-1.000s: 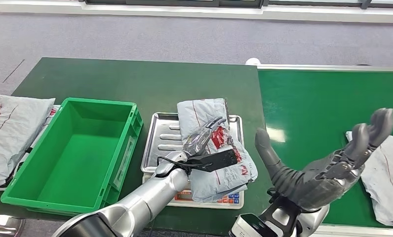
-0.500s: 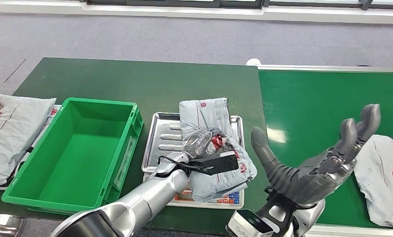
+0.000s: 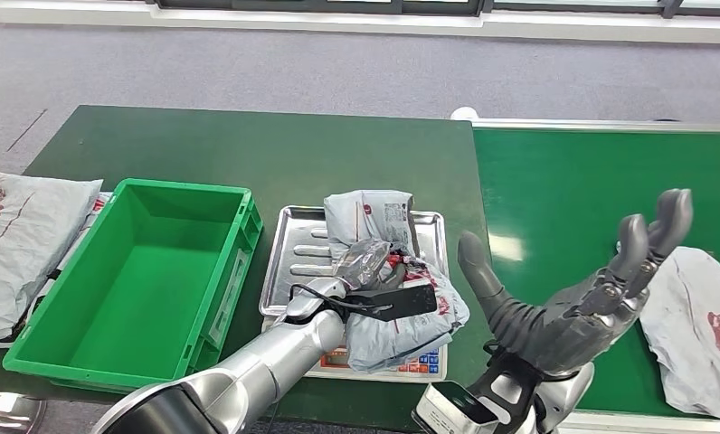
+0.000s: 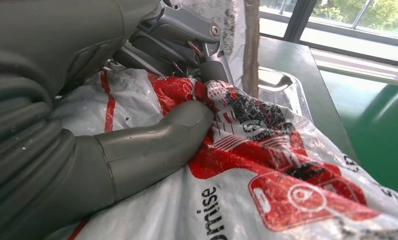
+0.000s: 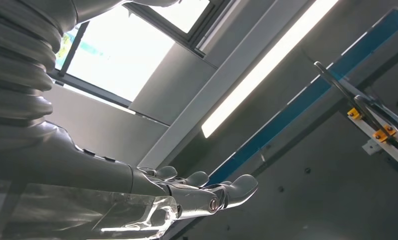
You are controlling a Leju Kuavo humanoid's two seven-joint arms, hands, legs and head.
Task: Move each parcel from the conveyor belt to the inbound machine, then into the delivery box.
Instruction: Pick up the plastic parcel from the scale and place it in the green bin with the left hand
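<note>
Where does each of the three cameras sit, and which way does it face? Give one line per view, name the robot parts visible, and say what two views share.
Head view: high on the body, looking forward and down at the metal tray, green box and conveyor belt; both arms show.
Left wrist view: close behind the left hand, facing the grey parcel it grips.
Right wrist view: behind the right hand, facing up at ceiling lights.
Shared: head and left wrist views both show the left hand on that parcel.

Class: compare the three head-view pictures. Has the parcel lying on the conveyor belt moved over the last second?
Yes. The parcel has shifted along the conveyor belt toward the metal tray, further left in the head view than before. The metal tray has stayed put.
</note>
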